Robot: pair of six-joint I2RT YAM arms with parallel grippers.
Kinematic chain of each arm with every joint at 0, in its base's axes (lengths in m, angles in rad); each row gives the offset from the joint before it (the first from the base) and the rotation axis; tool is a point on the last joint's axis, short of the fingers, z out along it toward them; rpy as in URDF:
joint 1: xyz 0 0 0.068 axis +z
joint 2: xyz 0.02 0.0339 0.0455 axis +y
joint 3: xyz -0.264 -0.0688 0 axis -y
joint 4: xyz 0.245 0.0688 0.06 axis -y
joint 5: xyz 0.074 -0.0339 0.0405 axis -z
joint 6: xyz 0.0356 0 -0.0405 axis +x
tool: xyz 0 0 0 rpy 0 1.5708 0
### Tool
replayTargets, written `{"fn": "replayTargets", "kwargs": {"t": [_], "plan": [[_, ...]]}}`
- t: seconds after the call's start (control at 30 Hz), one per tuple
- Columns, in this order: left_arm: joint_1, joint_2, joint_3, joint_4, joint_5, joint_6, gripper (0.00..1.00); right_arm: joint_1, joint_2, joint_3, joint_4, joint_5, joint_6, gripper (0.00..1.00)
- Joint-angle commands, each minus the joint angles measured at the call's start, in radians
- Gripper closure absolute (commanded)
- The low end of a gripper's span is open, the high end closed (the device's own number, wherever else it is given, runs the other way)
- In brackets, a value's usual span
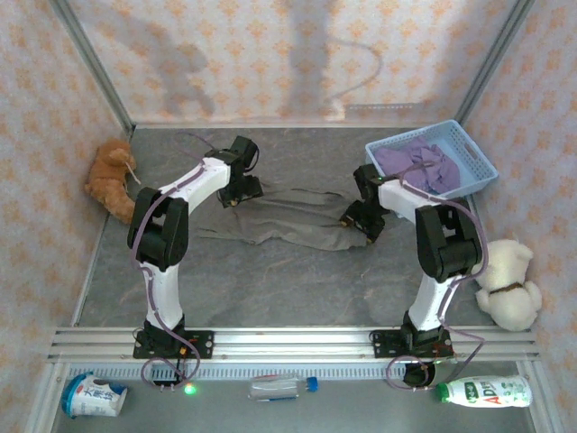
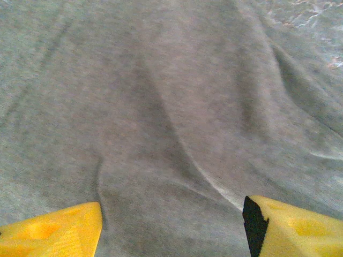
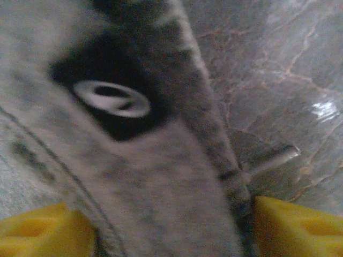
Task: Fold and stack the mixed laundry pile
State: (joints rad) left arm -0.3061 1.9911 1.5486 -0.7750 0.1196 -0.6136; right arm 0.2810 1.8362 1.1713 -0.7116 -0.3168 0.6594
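The grey-brown trousers lie spread out flat across the middle of the grey marbled table, running from the left arm's reach to the right arm's, with a few long creases along them. The left gripper is down over the left far end of the trousers; in the left wrist view its yellow fingertips stand wide apart at the two lower corners, with smooth, softly wrinkled grey cloth beneath and between them, and nothing is held. The right gripper is down at the right end of the trousers. In the right wrist view its yellow fingertips also stand apart, one on each side of a thick stitched band of the grey cloth that carries a dark patch with a pale oval mark on it. The band fills the gap between the fingers, but whether they press on it I cannot tell. Bare table shows to the right of that band. The lavender shirt is bunched up inside the light blue basket at the far right of the table, just beyond the right arm. An orange plush toy lies against the left wall, and a cream plush toy sits at the right edge, well apart from the trousers. On the near ledge in front of the arm bases lie a clear bottle and a white and green bottle.
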Motion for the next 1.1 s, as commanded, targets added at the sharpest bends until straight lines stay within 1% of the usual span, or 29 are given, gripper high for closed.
{"fn": "replayTargets", "kwargs": {"t": [0.0,0.03,0.1,0.13,0.17,0.2,0.23,0.33,0.43,0.5,0.6,0.73,0.77,0.8,0.83,0.87,0.97,1.07], "plan": [[-0.001,-0.019,-0.023,0.000,-0.049,-0.009,0.29,0.030,0.098,-0.003,0.068,0.041,-0.008,0.46],[-0.001,-0.020,-0.029,0.000,-0.049,-0.008,0.29,0.027,0.097,0.001,0.071,0.046,-0.024,0.50],[-0.001,-0.022,-0.035,-0.001,-0.052,-0.008,0.29,0.023,0.097,0.020,0.061,0.057,-0.058,0.65],[-0.001,-0.026,-0.038,0.000,-0.052,-0.008,0.29,0.019,0.097,0.037,0.051,0.063,-0.080,0.75],[-0.001,-0.029,-0.042,0.000,-0.050,-0.011,0.29,0.012,0.098,0.056,0.040,0.065,-0.105,0.89],[-0.001,-0.032,-0.045,0.002,-0.048,-0.013,0.29,0.007,0.101,0.076,0.029,0.064,-0.130,0.99],[-0.002,-0.038,-0.047,0.003,-0.044,-0.015,0.29,0.000,0.102,0.101,0.014,0.064,-0.162,1.00],[-0.005,-0.053,-0.050,0.005,-0.025,-0.021,0.29,-0.017,0.102,0.194,-0.055,0.073,-0.276,1.00],[-0.030,-0.075,-0.048,0.029,0.008,-0.031,0.30,-0.020,0.097,0.302,-0.157,0.137,-0.390,1.00],[-0.058,-0.075,-0.043,0.050,0.040,-0.044,0.32,-0.021,0.097,0.363,-0.219,0.183,-0.443,1.00],[-0.109,-0.066,-0.018,0.079,0.074,-0.071,0.46,-0.022,0.097,0.434,-0.286,0.249,-0.503,1.00],[-0.197,-0.022,0.022,0.135,0.101,-0.103,0.71,-0.020,0.093,0.488,-0.322,0.308,-0.540,1.00],[-0.214,-0.006,0.035,0.151,0.109,-0.111,0.78,-0.021,0.093,0.496,-0.324,0.315,-0.548,1.00],[-0.232,0.014,0.049,0.160,0.115,-0.119,0.84,-0.020,0.095,0.502,-0.326,0.314,-0.557,1.00],[-0.246,0.035,0.069,0.172,0.122,-0.130,0.94,-0.020,0.098,0.509,-0.328,0.310,-0.563,1.00],[-0.259,0.056,0.090,0.184,0.129,-0.139,1.00,-0.020,0.101,0.513,-0.330,0.307,-0.568,1.00],[-0.295,0.113,0.141,0.221,0.117,-0.164,1.00,-0.020,0.097,0.511,-0.330,0.317,-0.574,1.00],[-0.320,0.197,0.208,0.211,0.106,-0.187,1.00,-0.020,0.081,0.506,-0.321,0.313,-0.571,1.00]]}}
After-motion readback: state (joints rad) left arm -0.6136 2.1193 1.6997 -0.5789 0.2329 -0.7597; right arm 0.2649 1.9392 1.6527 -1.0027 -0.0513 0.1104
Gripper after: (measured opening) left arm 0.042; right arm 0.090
